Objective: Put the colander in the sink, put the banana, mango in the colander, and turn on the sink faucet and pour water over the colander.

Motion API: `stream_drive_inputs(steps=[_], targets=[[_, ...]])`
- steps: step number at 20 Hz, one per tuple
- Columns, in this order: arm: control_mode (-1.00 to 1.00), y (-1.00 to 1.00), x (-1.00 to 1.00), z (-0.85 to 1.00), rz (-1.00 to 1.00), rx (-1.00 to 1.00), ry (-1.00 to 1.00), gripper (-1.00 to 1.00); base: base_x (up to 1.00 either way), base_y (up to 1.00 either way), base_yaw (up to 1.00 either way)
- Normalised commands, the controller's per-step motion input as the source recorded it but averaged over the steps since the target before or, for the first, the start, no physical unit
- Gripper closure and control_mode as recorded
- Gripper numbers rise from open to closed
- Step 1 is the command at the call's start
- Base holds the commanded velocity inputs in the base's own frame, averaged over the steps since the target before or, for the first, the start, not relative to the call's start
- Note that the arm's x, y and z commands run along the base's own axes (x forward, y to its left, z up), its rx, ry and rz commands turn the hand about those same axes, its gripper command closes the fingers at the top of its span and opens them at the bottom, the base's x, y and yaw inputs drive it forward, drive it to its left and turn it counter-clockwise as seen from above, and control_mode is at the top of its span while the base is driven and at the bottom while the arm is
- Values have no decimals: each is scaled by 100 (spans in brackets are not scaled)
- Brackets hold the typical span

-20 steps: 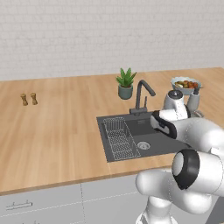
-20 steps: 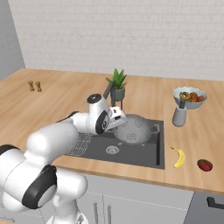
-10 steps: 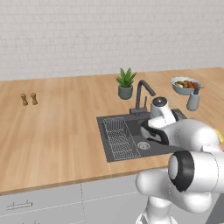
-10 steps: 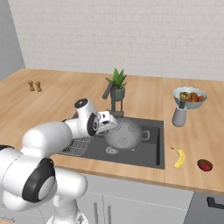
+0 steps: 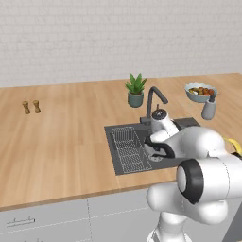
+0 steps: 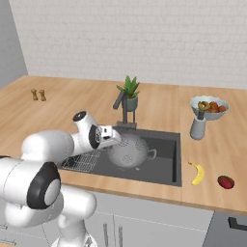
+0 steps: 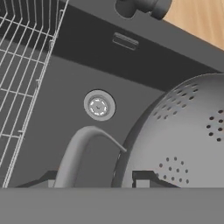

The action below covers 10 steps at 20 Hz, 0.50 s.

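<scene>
Grey colander | tilted over sink | end effector clamped on rim

colander: light-grey metal with a soft satin sheen, its wall pierced by clusters of small holes; the loop handle looks like the same smooth metal.
sink: dark-grey, matt and smooth, like stone composite or coated metal.
drain: bright silver metal, polished, with ringed ridges.
wire rack: thin pale metal wire, smooth.
sink faucet: dark-grey metal, matt.
desk: warm wood planks with visible grain, low sheen.
wall: white brick, matt, faintly textured.
banana: smooth yellow skin.
mango: glossy red skin.
fruit bowl: pale, smooth, slightly glossy.
</scene>
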Motion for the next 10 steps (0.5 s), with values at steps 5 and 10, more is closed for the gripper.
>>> stream_drive_inputs(steps=[5,10], targets=[[-100,24,11,-19,-6,0,0,100,0,0,0],[-100,7,36,-9,-3,0,0,100,0,0,0]])
